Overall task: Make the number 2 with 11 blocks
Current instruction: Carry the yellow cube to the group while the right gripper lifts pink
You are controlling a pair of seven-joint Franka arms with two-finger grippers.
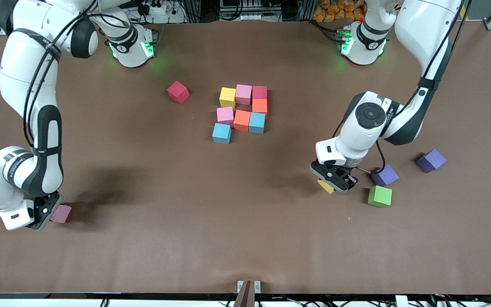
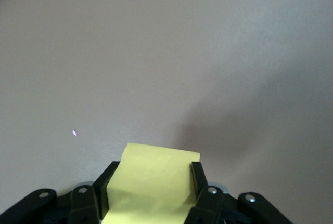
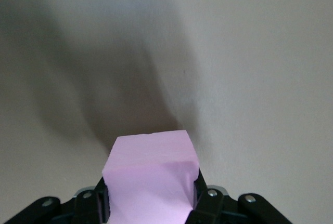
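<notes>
- Partly built number 2 [image 1: 242,111] sits mid-table, 8 cubes edge to edge; long axis runs from the arm bases toward the front cam.
- Row nearest the bases: yellow cube [image 1: 227,97], pink cube [image 1: 243,94], red cube [image 1: 259,92]. Next: orange cube [image 1: 260,105] under the red one. Next row: pink [image 1: 225,115], orange [image 1: 242,120], light blue [image 1: 257,123]. Nearest the cam: one light blue cube [image 1: 222,133] on the right arm's side.
- Rows a bit skewed, not a clean grid.
- Loose red-pink cube [image 1: 178,92] lies apart, twd the right arm's end, turned at an angle.
- Green cube [image 1: 379,196] on the table nr my left gripper; 2 purple cubes [image 1: 385,175] [image 1: 431,160] just beside, twd the left arm's end.
- Hidden: front view shows only a corner of the yellow block [image 1: 326,186] under my left gripper [image 1: 334,182]; wrist views cut off the lower part of both held cubes. Neither cube is touching the table.
- My left gripper [image 2: 152,193]: fingers [image 2: 198,180] pinched on the yellow block [image 2: 153,185], nr the green cube.
- My right gripper [image 1: 46,212], at the right arm's end, low in the front view: fingers pressed onto a pink block [image 1: 61,213]; wrist view shows it [image 3: 151,180] clamped betw both pads [image 3: 199,193].
</notes>
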